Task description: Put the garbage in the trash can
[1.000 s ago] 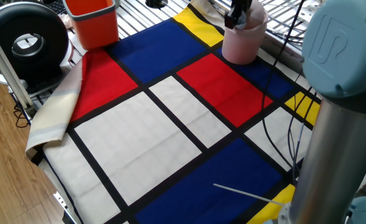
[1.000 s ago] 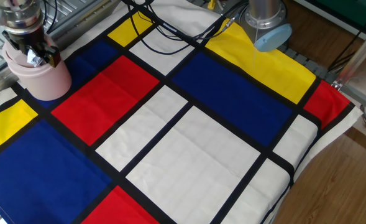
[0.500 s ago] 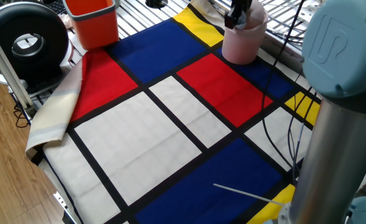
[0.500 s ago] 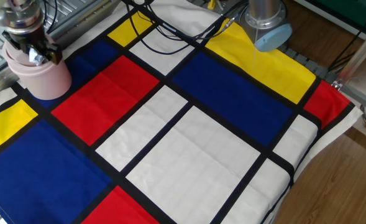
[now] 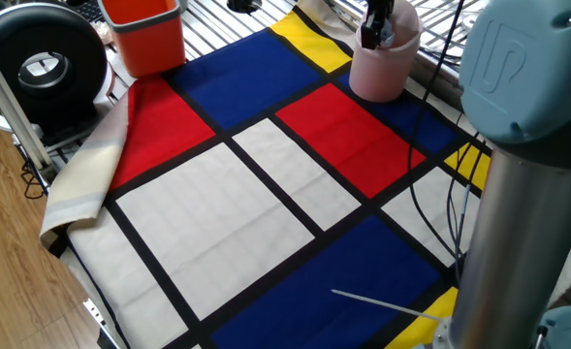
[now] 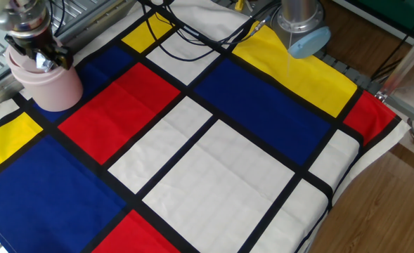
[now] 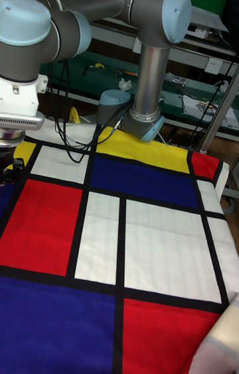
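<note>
The pale pink trash can stands at the far left of the cloth, and in one fixed view it shows at the top right. My gripper hangs in its open mouth, fingers pointing down, seen in two fixed views. The dark fingers stand somewhat apart with a small pale grey-white bit between them. I cannot tell whether that bit is the garbage or whether the fingers grip it. No other wad of paper shows on the cloth. In the tall view only the gripper's edge shows at the left border.
An orange square-sided bin stands at the cloth's far corner, beside a round black device. Black cables trail across the back of the cloth. The arm's base rises at the rear edge.
The gripper has risen a little in the mouth of the trash can and shifted slightly sideways. The can has nudged slightly with it.
</note>
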`<state>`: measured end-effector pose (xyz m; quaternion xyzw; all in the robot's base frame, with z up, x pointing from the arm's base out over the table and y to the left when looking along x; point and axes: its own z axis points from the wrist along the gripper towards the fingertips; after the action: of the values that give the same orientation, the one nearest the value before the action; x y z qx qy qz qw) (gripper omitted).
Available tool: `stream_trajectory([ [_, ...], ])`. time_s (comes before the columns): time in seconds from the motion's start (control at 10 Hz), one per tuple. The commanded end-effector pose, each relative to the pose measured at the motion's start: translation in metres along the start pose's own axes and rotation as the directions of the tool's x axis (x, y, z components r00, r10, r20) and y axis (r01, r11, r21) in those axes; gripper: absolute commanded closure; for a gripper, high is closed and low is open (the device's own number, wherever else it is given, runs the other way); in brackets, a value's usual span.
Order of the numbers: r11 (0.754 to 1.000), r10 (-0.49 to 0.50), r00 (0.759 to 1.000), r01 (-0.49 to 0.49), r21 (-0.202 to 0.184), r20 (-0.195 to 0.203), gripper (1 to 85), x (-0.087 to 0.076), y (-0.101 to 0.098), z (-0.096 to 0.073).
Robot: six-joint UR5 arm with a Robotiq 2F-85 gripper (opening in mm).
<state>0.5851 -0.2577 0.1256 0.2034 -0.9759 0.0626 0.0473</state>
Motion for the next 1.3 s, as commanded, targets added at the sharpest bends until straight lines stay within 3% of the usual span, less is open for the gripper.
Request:
stream_trajectory([
  [0.0,0.999,-0.035,0.999,0.035,-0.002,-0.018,18.0,0.003,0.001,-0.002],
  [0.3,0.997,-0.069,0.997,0.068,-0.025,-0.020,16.3,0.001,0.005,-0.002],
  [0.4,0.996,-0.083,0.996,0.083,-0.015,-0.026,16.0,0.000,0.002,-0.002],
  [0.6,0.992,-0.120,0.992,0.118,-0.048,-0.049,6.7,0.009,0.007,0.000],
  [1.0,0.994,-0.100,0.994,0.098,-0.041,-0.053,6.0,0.008,0.007,-0.002],
  [1.2,0.994,-0.102,0.994,0.101,-0.030,-0.035,6.0,0.004,0.004,-0.001],
])
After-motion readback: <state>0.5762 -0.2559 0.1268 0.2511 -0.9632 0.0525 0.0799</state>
